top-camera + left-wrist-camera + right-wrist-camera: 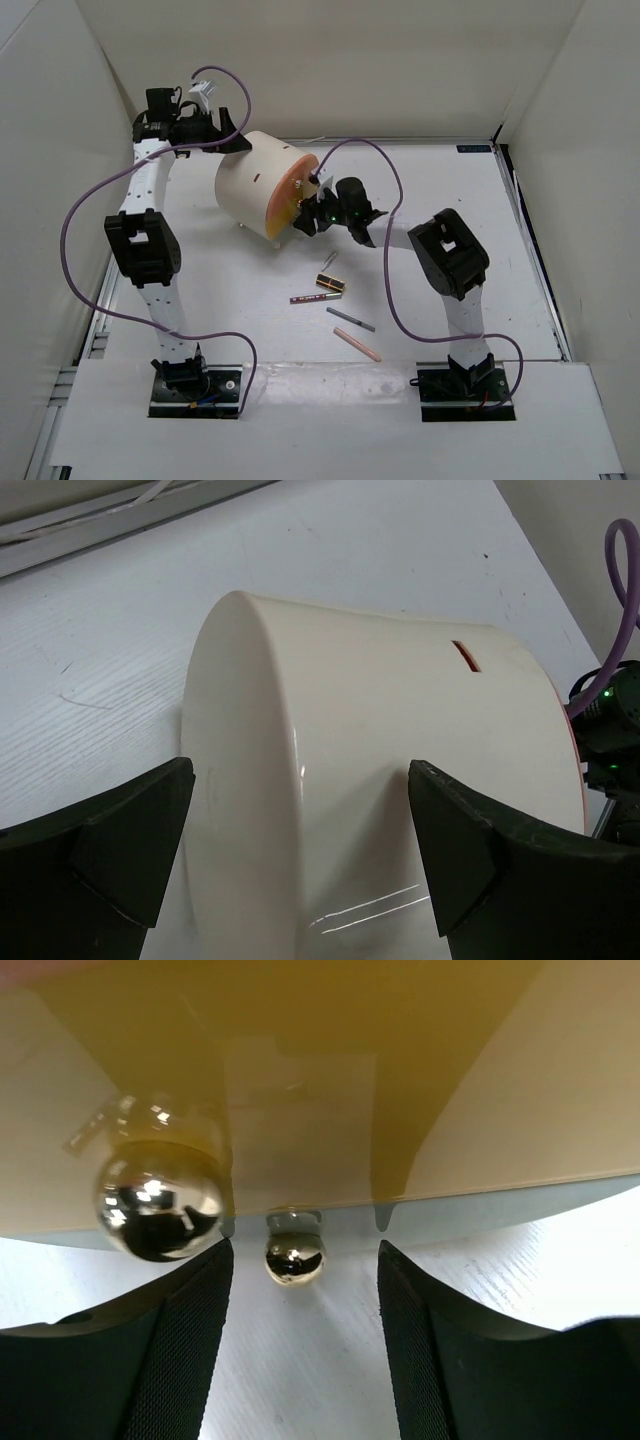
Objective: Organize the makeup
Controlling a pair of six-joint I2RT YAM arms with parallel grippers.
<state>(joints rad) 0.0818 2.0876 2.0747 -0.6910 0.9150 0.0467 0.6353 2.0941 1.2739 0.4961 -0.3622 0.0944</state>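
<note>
**Makeup strewn on the open bench, both claws at the cylinder**

The makeup in view is a loose cluster near the middle of the bench [480, 250]. There is a small gold-toned piece [330, 285] with a dark pink pencil [315, 298] just beside it. A grey pencil [352, 319] lies a little nearer the arm bases, and a peach stick [357, 345] lies nearest of all. A thin grey sliver [329, 260] sits just behind the gold-toned piece (too small to identify). None of these is touched by either arm.

Behind the cluster, a big cream cylinder [250, 180] lies on its side with its orange front [285, 205] turned towards the right arm.

The left claw [232, 138] is at the cylinder's rear. In its wrist view it is spread wide, and the cream wall fills the gap between its fingers [130, 850].

The right claw [308, 207] is close against the orange front. It is released, and in its wrist view a small chrome ball [293, 1255] sits in the gap between its fingers [180, 1350], touching neither. A larger chrome ball [160, 1200] is to the left.

The right arm's purple cable [395, 290] loops over the bench just right of the pencils.
</note>
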